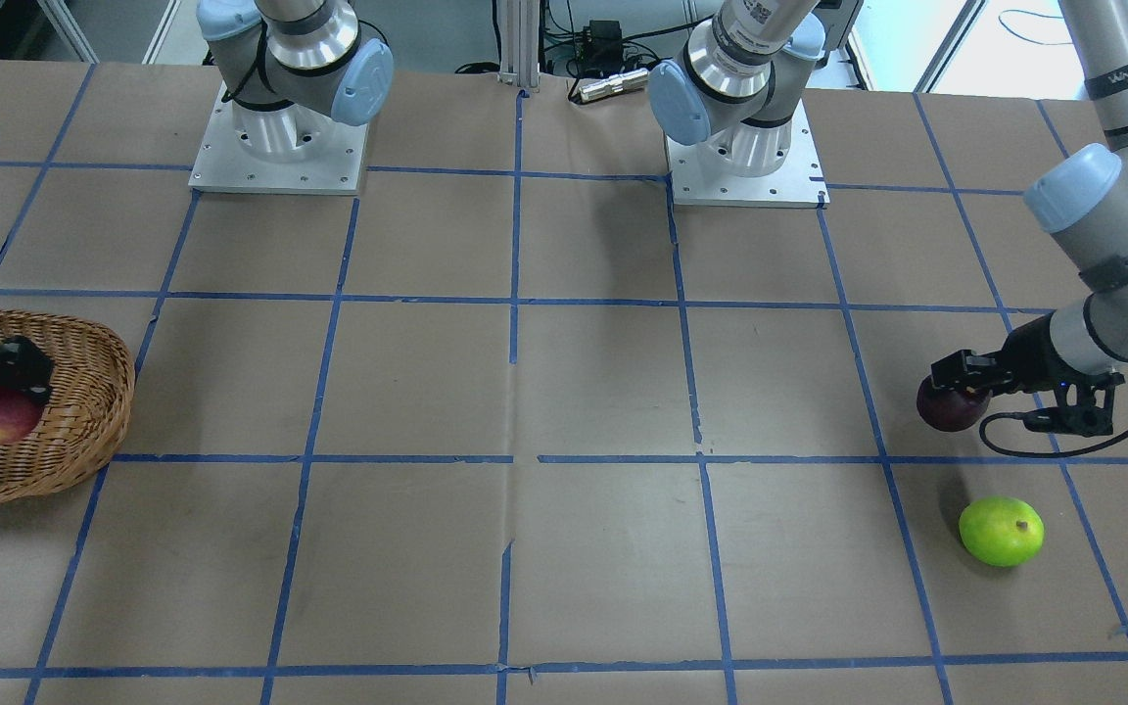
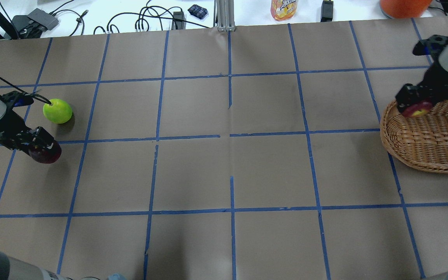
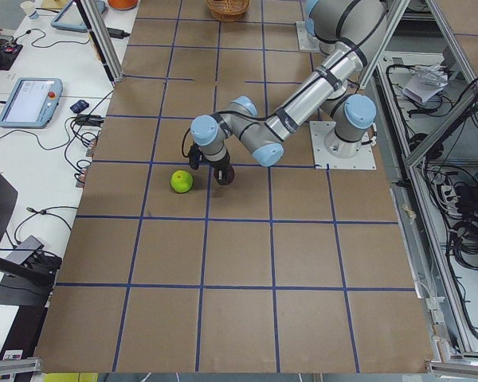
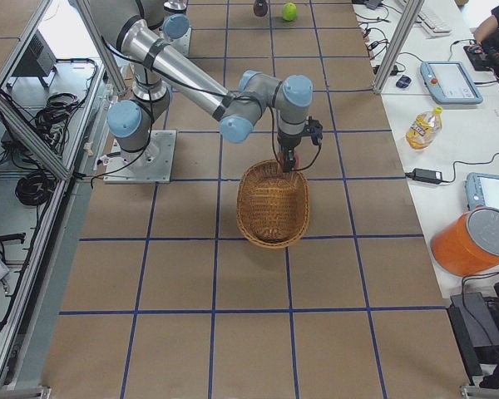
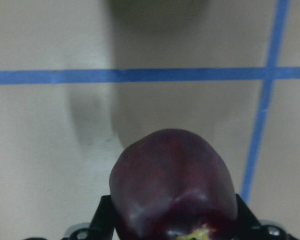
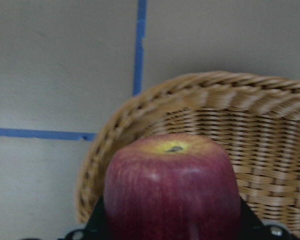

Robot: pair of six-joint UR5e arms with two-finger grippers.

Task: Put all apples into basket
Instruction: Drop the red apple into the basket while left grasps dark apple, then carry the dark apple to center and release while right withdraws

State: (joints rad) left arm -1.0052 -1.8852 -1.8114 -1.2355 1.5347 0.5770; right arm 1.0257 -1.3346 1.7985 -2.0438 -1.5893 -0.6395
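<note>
**Left jaws:** clenched on the purple apple [image 2: 47, 153], spread to the apple's full width and gripping it from both sides. In the left wrist view the apple fills the lower middle of the frame, with its yellowish stem end turned toward the camera. In the overhead view it is seen at the left edge, mid-height, just below a blue tape line [image 2: 130, 139]. It is held above the tabletop. A soft shadow is noted on the brown paper ahead of it.

**Green apple** [image 2: 57, 111]**:** loose on the tabletop, stem up. It lies above and slightly right of the purple apple in the overhead view, near it but apart, and is not touched by either jaws.

**Right jaws:** clenched on the red apple [image 2: 416, 111], again spread to the fruit's width. The apple is held above the rim of the basket [image 2: 422, 155] at its upper left end, at the right edge of the overhead view. In the right wrist view the wicker wall is seen behind the apple. It is not in contact with the basket floor.
</note>
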